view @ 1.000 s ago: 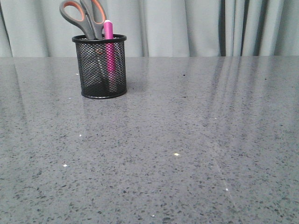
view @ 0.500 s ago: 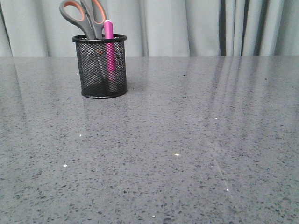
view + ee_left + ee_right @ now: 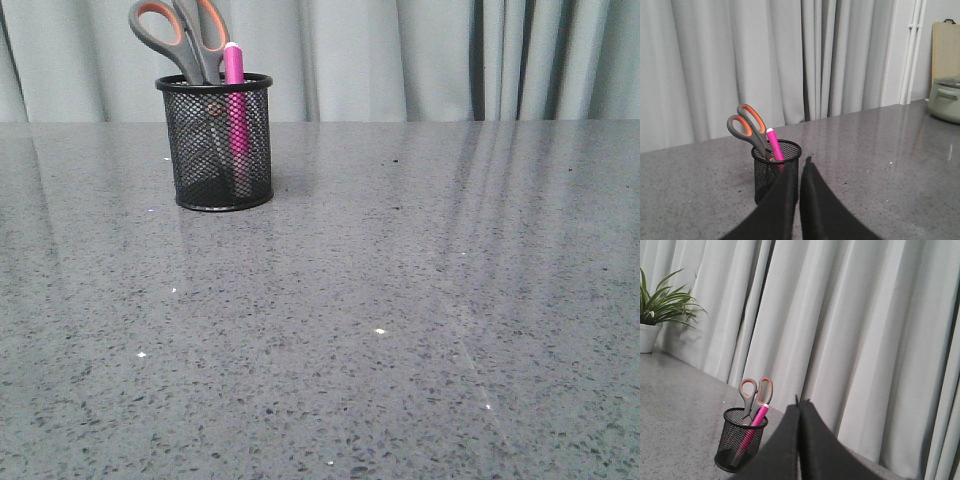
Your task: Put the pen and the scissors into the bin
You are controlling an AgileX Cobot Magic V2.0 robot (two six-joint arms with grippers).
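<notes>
The black mesh bin (image 3: 222,140) stands upright at the far left of the grey table. Inside it the scissors (image 3: 185,35) stand blades down, their orange-lined loops sticking out above the rim. The pink pen (image 3: 234,65) leans beside them, its white tip just above the rim. Neither gripper shows in the front view. In the left wrist view my left gripper (image 3: 799,162) is shut and empty, held back from the bin (image 3: 767,172). My right gripper (image 3: 799,404) is also shut and empty, raised and apart from the bin (image 3: 735,445), scissors (image 3: 756,395) and pen (image 3: 759,417).
A grey curtain hangs behind the table. A potted plant (image 3: 647,335) sits at one far end of the table and a pale green pot (image 3: 946,97) at the other, with a beige board (image 3: 945,47) behind it.
</notes>
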